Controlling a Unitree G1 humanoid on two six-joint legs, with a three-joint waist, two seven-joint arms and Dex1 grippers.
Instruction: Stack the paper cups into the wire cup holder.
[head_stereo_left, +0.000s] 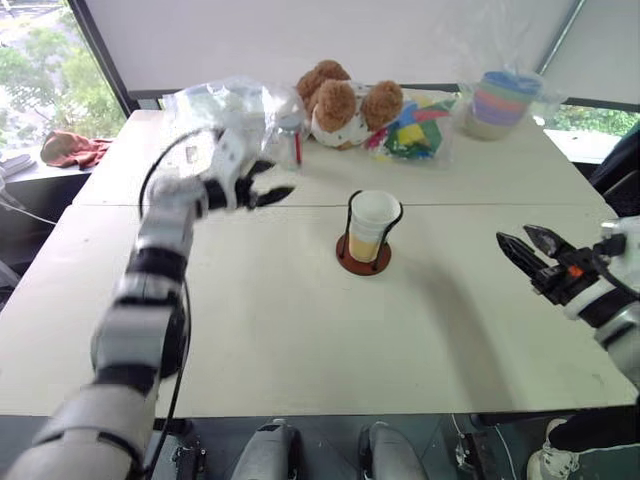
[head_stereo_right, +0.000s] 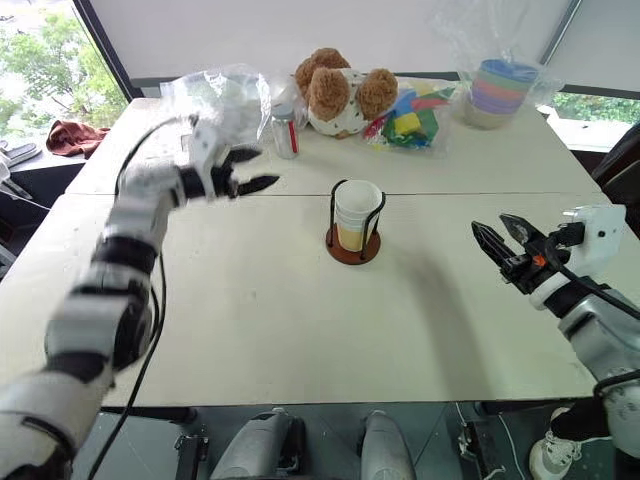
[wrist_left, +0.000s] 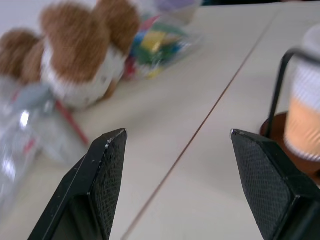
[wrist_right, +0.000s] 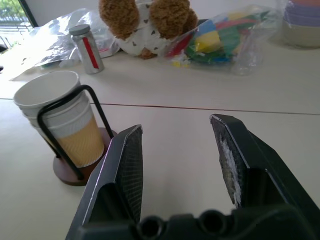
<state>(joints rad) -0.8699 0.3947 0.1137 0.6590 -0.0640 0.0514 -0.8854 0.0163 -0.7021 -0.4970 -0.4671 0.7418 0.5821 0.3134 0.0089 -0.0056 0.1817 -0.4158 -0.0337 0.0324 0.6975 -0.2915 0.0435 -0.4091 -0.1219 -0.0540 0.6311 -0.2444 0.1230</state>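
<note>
A pale table (head_stereo_left: 300, 340) spans the head view, its near edge running along the bottom and its far edge near the top under a white wall. At upper left, a red-brown cloth (head_stereo_left: 72, 148) lies on a separate ledge beyond the table's left edge. Right of it, the left gripper (head_stereo_left: 272, 186) hangs above the table at upper left of centre, pointing toward frame right, its two black fingers spread apart and holding nothing. Just behind it sit crumpled clear plastic (head_stereo_left: 215, 100) and a small silver can with a red stripe (head_stereo_right: 286, 131). At the middle of the frame stands the wire cup holder (head_stereo_left: 364, 256), a dark red-brown disc with black wire loops rising from it. The paper cups (head_stereo_left: 371, 222) are nested inside it as one upright stack, long axis vertical, white mouth opening upward, yellow-orange body low between the loops. Bare tabletop surrounds the holder on every side, widest toward the bottom of the frame. Behind it, near the far edge, rest a brown and white plush toy (head_stereo_left: 343, 102), a bag of coloured blocks (head_stereo_left: 415, 130), and, at upper right, pastel bowls in plastic (head_stereo_left: 497, 102). At right centre, the right gripper (head_stereo_left: 528, 246) points toward frame left, fingers parted and empty, well apart from the holder.
</note>
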